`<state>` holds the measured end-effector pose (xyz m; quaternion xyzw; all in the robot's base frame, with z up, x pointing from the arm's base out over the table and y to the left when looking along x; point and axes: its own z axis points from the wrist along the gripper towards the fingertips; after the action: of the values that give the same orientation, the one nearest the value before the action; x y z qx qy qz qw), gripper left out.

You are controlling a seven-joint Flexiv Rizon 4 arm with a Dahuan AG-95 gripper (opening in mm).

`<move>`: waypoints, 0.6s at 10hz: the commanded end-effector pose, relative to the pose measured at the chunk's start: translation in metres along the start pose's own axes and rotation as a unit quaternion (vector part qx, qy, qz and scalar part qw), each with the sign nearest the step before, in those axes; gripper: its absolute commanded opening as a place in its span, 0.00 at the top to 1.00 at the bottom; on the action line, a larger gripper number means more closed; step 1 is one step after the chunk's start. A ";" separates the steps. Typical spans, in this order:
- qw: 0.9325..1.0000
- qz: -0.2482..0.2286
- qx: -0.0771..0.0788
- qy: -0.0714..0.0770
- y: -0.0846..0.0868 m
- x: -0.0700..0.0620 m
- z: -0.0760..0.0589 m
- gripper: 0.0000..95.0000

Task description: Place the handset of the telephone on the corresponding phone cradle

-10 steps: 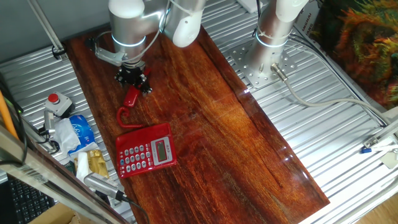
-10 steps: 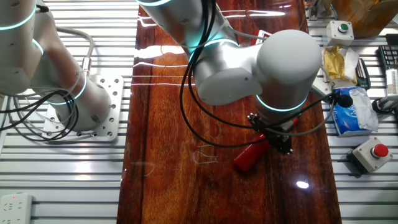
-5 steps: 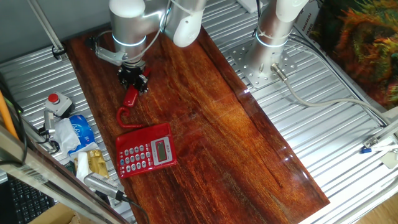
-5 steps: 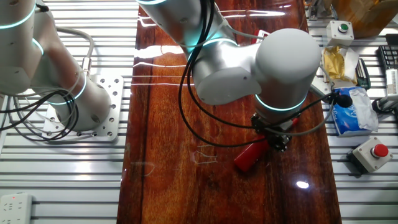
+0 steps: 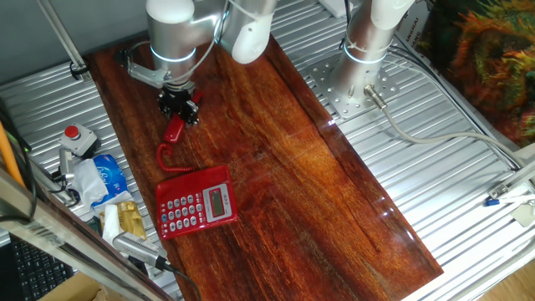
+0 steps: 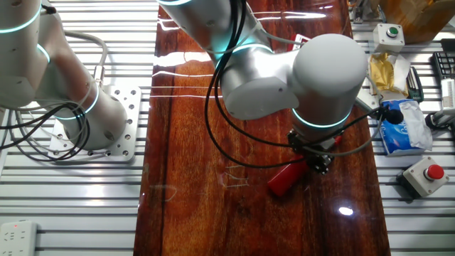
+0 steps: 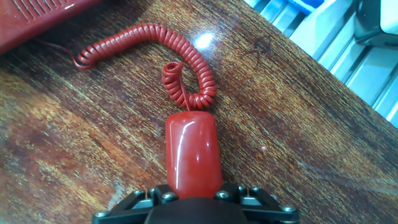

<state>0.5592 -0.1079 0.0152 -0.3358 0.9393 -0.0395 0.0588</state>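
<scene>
The red handset (image 5: 174, 130) lies flat on the wooden table (image 5: 276, 159) at its far left. Its curly red cord (image 5: 170, 159) runs to the red telephone (image 5: 196, 203), whose cradle (image 5: 192, 178) is the bare strip on the side facing the handset. My gripper (image 5: 180, 109) is over the handset's middle with its jaws closed on both sides of it. The hand view shows the handset (image 7: 193, 152) running out from the gripper (image 7: 194, 198), the cord (image 7: 180, 68) and a corner of the telephone (image 7: 37, 12). In the other fixed view the handset (image 6: 286, 178) sticks out from under the gripper (image 6: 316, 160); the telephone is hidden by the arm.
A grey box with a red button (image 5: 73, 138), a blue packet (image 5: 107, 176) and a yellow packet (image 5: 125, 219) lie on the metal slats left of the table. A second arm's base (image 5: 359, 75) stands at the back right.
The gripper has settled a little lower around the handset's middle. The handset, cord and telephone stay where they were.
</scene>
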 end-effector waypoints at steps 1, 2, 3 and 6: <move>1.000 0.002 -0.004 0.003 0.000 0.000 -0.008 1.00; 1.000 0.005 -0.006 0.007 0.000 0.000 -0.013 1.00; 1.000 0.009 -0.006 0.007 0.000 0.000 -0.018 1.00; 0.997 0.077 -0.013 0.012 0.002 -0.004 -0.029 1.00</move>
<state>0.5572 -0.1041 0.0416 -0.2841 0.9570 -0.0318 0.0489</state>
